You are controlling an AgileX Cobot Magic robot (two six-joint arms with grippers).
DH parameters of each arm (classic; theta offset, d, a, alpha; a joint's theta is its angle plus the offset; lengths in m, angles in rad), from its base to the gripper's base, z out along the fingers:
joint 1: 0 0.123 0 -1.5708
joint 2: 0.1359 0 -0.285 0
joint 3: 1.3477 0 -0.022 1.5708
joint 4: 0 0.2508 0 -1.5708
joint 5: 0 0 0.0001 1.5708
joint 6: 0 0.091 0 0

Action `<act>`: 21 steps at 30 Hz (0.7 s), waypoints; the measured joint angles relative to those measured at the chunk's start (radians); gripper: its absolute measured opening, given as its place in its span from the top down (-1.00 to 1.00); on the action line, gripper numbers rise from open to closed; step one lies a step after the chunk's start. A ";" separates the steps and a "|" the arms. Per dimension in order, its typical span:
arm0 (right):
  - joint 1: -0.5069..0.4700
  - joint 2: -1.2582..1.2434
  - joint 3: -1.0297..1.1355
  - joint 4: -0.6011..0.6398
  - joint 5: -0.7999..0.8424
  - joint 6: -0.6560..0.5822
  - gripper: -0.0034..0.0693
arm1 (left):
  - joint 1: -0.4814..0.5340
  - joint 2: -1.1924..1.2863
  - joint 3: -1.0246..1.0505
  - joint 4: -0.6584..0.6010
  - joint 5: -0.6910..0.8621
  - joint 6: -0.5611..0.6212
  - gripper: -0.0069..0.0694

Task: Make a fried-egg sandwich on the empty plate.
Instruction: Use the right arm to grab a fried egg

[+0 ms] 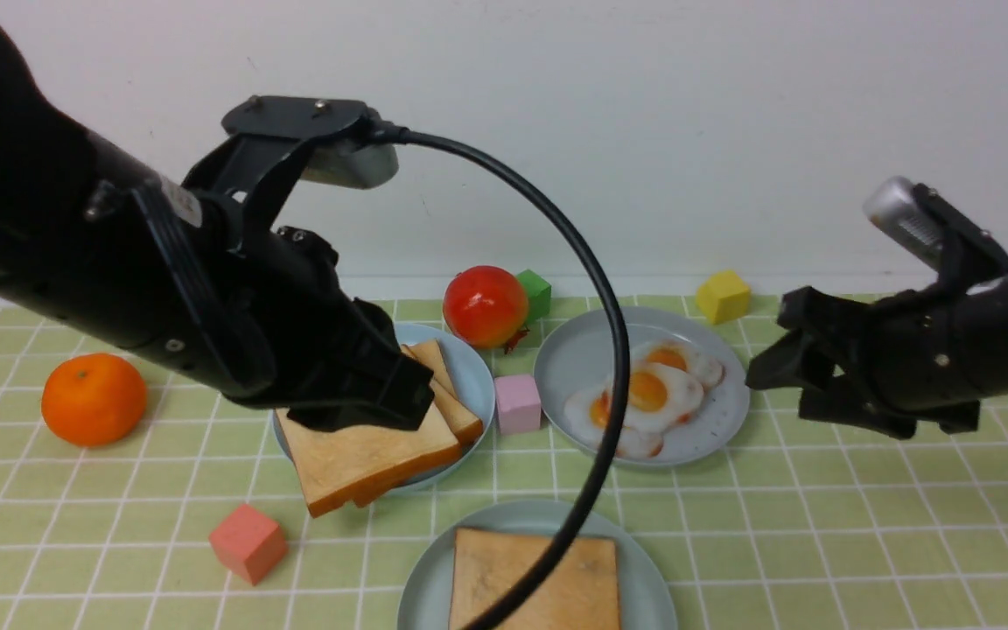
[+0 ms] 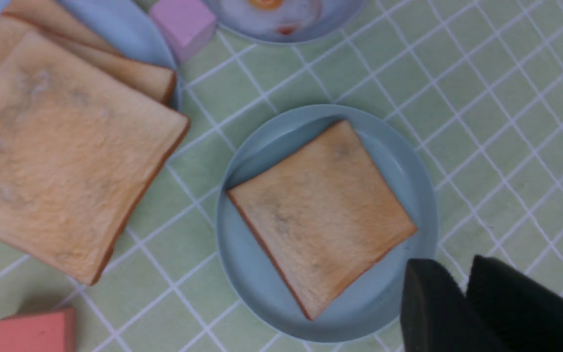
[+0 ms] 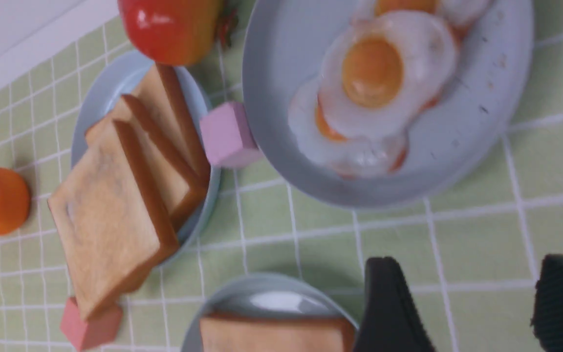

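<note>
The pale aqua plate (image 1: 653,586) at the near edge holds a single toast slice (image 1: 583,586), with nothing on top of it. The left wrist view has this plate (image 2: 399,161) and toast slice (image 2: 320,215) below it. My left gripper (image 2: 462,278) is raised beside the plate's rim, nearly shut and holding nothing; in the front view the left gripper (image 1: 381,402) overlaps the toast stack. Fried eggs (image 1: 657,389) lie overlapping on a grey-blue plate (image 1: 714,429). My right gripper (image 1: 775,350) hovers just right of that plate. In its own wrist view the right gripper (image 3: 472,278) is open and holds nothing, with the fried eggs (image 3: 379,78) beyond it.
Several toast slices (image 1: 364,455) lean on a light blue plate (image 1: 473,376). An orange (image 1: 93,398) sits at the left. A red fruit (image 1: 485,306), green cube (image 1: 535,293) and yellow cube (image 1: 723,296) are at the back. A pink cube lies between plates, and a salmon cube at the front left.
</note>
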 joint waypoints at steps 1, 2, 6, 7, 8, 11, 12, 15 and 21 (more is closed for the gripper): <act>0.000 0.033 -0.023 0.020 -0.001 -0.020 -0.23 | 0.000 -0.006 0.000 -0.022 0.007 0.023 0.75; 0.000 0.071 -0.050 0.042 -0.003 -0.043 -0.22 | 0.000 -0.008 0.000 -0.043 0.014 0.041 0.84; 0.000 0.201 -0.126 0.101 -0.030 -0.076 -0.22 | 0.000 -0.009 0.000 -0.083 0.019 0.075 0.85; 0.000 0.223 -0.137 0.108 -0.036 -0.078 -0.22 | 0.000 -0.009 0.000 -0.084 0.019 0.076 0.85; 0.000 0.248 -0.145 0.121 -0.042 -0.080 -0.22 | 0.000 -0.009 0.000 -0.086 0.019 0.076 0.85; 0.000 0.297 -0.155 0.161 -0.053 -0.080 -0.22 | 0.000 -0.009 0.000 -0.087 0.019 0.080 0.85; 0.000 0.315 -0.156 0.181 -0.059 -0.080 -0.22 | 0.000 -0.009 0.000 -0.087 0.019 0.080 0.85; 0.000 0.357 -0.158 0.247 -0.087 -0.083 -0.22 | 0.000 -0.009 0.000 -0.089 0.019 0.080 0.85; 0.000 0.403 -0.160 0.390 -0.159 -0.162 -0.22 | 0.000 -0.009 0.000 -0.089 0.019 0.080 0.85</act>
